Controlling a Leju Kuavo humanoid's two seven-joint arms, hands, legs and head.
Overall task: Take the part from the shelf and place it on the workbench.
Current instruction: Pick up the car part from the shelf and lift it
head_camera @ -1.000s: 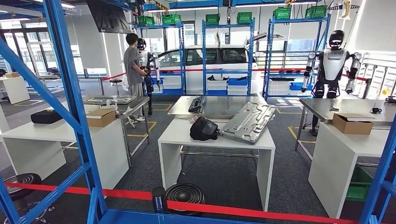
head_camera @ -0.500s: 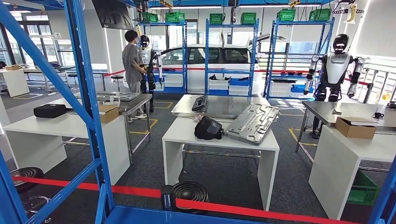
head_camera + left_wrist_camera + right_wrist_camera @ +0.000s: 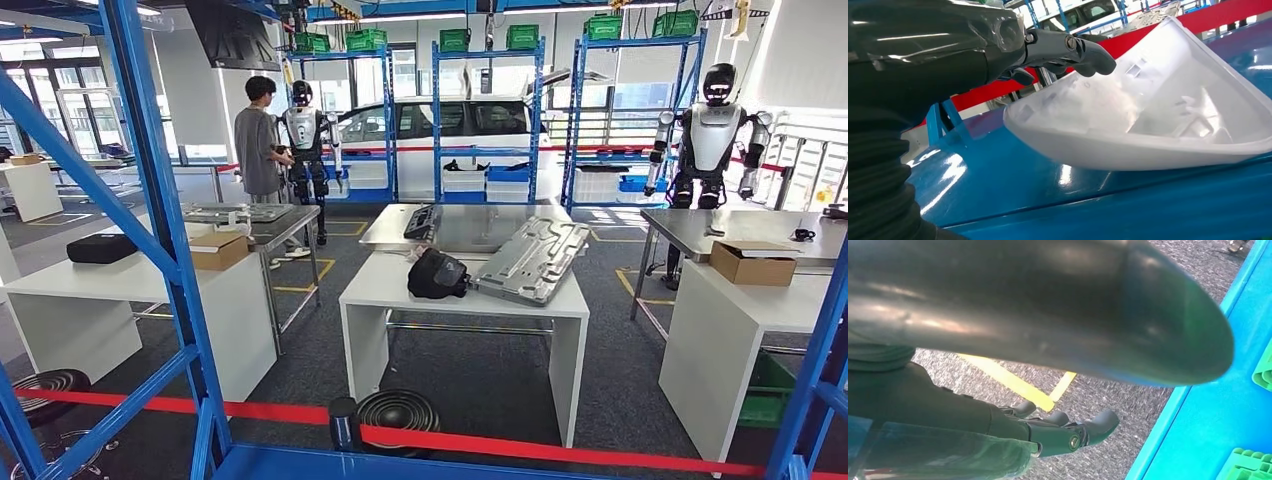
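White part (image 3: 1148,115) on blue shelf (image 3: 1048,200), apparently touching left robot hand (image 3: 1058,52)

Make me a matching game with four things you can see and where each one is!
Things:
1. white plastic part
2. cardboard box
3. grey metal panel
4. green crates

Places:
A. on the middle white table, beside a black part
B. on top of the tall blue racks at the back
C. on the blue shelf, by the left hand
D. on the white table at the right

Pairs: 1-C, 2-D, 3-A, 4-B
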